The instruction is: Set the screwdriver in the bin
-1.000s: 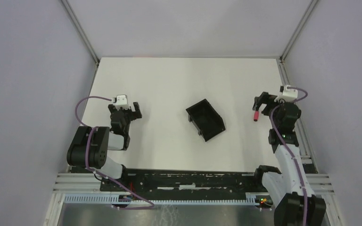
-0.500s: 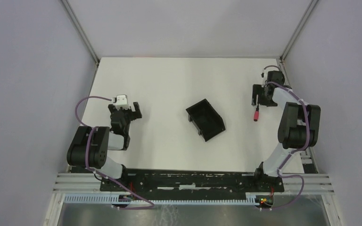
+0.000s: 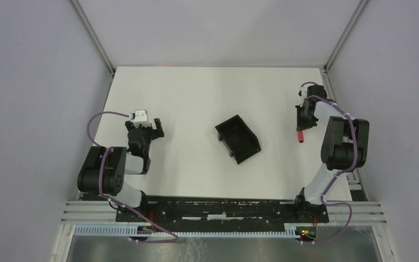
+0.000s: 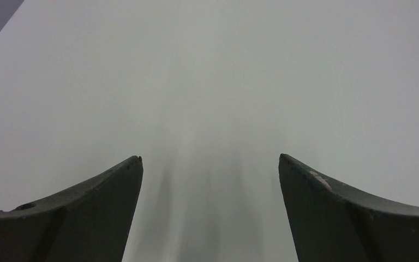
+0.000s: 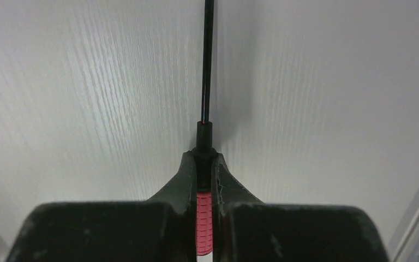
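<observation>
One white table point(image 3: 196, 93) carried the black bin point(image 3: 238, 138) near its middle. We saw our left gripper point(image 4: 209, 164) spread wide at the left, and our right gripper point(image 5: 204, 158) clamped on the red-handled screwdriver point(image 5: 203, 215), well right of the bin.

We see the screwdriver point(image 5: 204, 136) with a thin dark metal shaft, smooth and faintly glossy, and a red handle that is finely ribbed, plastic or rubber by its look. The white surface point(image 5: 87, 98) is matt, with a faint wood-like grain. The bin point(image 3: 239, 139) looks like black plastic. The left pincer point(image 4: 209, 164) has fingers point(image 4: 327, 213) of dark matt plastic, lightly scuffed.
</observation>
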Controlling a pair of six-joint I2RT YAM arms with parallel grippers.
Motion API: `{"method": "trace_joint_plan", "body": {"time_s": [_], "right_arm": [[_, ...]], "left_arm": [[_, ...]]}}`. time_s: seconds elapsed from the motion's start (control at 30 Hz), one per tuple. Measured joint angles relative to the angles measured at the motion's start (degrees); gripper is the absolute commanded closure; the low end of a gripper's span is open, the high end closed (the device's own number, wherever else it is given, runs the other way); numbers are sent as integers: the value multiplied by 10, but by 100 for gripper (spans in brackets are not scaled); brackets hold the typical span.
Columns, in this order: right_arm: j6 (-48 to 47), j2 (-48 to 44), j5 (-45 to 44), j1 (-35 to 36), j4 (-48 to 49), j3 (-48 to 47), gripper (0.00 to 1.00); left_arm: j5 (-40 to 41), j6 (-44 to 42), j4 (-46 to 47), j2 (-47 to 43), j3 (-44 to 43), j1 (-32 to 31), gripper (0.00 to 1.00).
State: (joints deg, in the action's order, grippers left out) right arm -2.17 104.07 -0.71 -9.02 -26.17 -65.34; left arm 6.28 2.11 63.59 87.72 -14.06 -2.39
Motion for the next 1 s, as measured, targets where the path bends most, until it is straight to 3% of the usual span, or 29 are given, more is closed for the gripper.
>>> {"method": "trace_joint_plan", "body": {"time_s": [0.13, 0.3, 0.43, 0.63, 0.83, 1.0], "right_arm": [[-12, 0, 0, 0, -116, -81, 100], [-16, -21, -17, 5, -248, -264, 100], [-6, -82, -32, 9, -284, -294, 100], [24, -164, 2, 75, -261, -229, 100], [24, -218, 117, 284, -95, -95, 100], [-11, -263, 172, 359, 37, 23, 100]], "left_arm": [[0, 0, 0, 0, 0, 0, 0], [0, 0, 0, 0, 0, 0, 0], [0, 0, 0, 0, 0, 0, 0], [0, 0, 0, 0, 0, 0, 0], [0, 0, 0, 0, 0, 0, 0], [0, 0, 0, 0, 0, 0, 0]]}}
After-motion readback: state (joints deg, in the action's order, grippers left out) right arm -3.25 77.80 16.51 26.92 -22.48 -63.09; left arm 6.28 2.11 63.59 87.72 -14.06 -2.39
